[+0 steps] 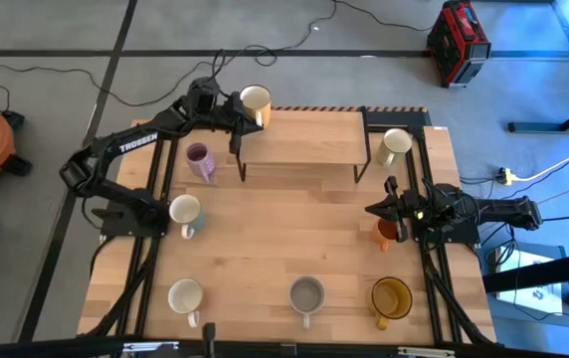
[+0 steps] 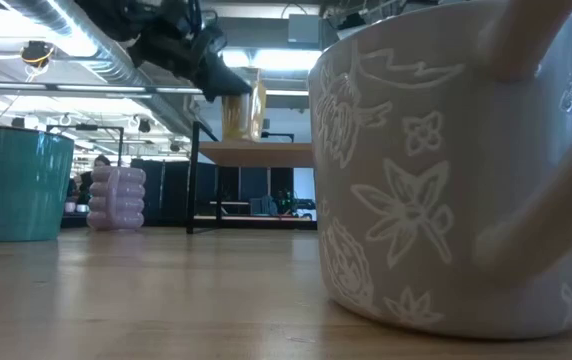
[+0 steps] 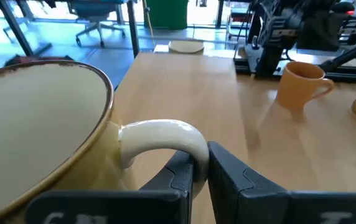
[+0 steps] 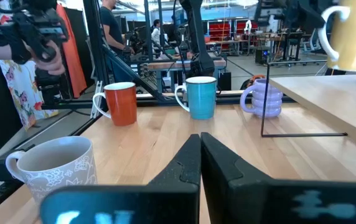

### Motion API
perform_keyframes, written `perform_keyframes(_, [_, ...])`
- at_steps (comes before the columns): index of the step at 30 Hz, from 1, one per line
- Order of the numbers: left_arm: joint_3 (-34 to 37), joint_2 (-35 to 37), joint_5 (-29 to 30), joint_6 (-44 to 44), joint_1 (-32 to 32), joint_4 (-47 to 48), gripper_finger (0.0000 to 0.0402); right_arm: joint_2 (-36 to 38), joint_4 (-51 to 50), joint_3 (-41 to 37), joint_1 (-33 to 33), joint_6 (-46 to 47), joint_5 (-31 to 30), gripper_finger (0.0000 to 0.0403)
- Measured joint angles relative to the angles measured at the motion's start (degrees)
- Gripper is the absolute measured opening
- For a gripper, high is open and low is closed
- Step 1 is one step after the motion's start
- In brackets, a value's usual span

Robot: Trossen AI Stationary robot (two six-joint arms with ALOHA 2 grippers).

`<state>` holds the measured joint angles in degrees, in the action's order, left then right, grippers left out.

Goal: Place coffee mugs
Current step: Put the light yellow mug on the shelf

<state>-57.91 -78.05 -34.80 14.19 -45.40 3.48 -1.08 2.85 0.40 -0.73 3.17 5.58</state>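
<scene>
Cream mug [image 1: 255, 100] at shelf [image 1: 304, 139] corner, left gripper [image 1: 233, 121] clamping its handle, right gripper [image 1: 379, 208] closed, empty, mid-table bare.

The middle of the light wooden bench [image 1: 284, 234] lies open. Mugs ring its edges, and a raised wooden shelf on black legs [image 1: 304, 139] blocks the far side.

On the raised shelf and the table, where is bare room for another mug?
The shelf is bare between the cream mug held by the left tool at its left end and the shelf's bare right end. The table's middle is bare. Mugs crowd the front edge, such as the grey mug, and the left side. The right tool waits by the orange mug.
</scene>
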Motion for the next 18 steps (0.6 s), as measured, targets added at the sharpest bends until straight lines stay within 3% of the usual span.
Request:
perform_keyframes(10, [-0.1,-4.0,-4.3,3.6,-2.2,-0.9,0.0023,0.0,0.0,0.0,0.0,0.0,0.0,0.0000])
perform_keyframes(18, [-0.1,-4.1,-3.5,3.1,-2.2,-0.7,0.0037,0.0,0.0,0.0,0.0,0.0,0.0,0.0000])
